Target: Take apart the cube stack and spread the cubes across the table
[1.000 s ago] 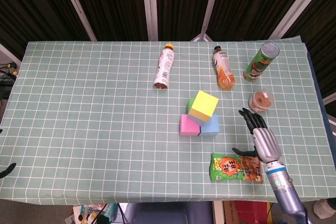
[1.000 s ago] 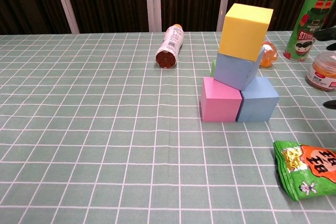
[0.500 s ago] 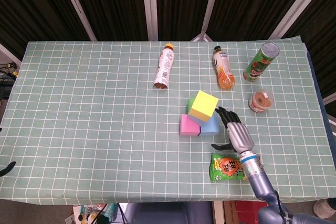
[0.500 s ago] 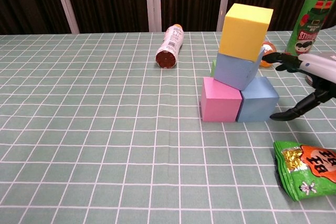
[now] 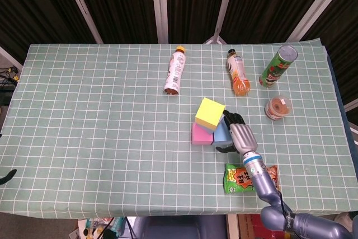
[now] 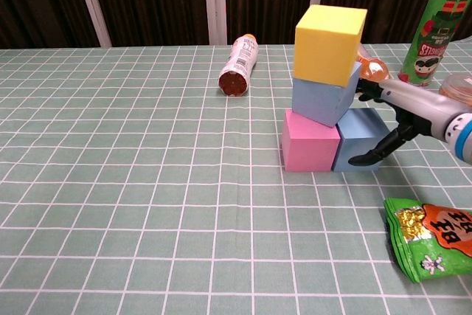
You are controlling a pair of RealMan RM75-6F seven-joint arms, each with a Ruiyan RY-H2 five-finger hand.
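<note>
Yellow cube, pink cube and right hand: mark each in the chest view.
yellow cube (image 6: 330, 43), chest view, front face.
pink cube (image 6: 310, 142), chest view, front face.
right hand (image 6: 392, 112), chest view, back of the hand beside the stack.

A green cloth with a white grid (image 5: 100, 110) covered the bench. Behind it hung dark ribbed panels (image 5: 117, 4) divided by pale metal posts (image 5: 159, 4), under even light.

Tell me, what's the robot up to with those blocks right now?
Right hand open, fingers against the cube stack. Yellow cube on top. Left hand not in view. Snack bag lies nearby.
</note>
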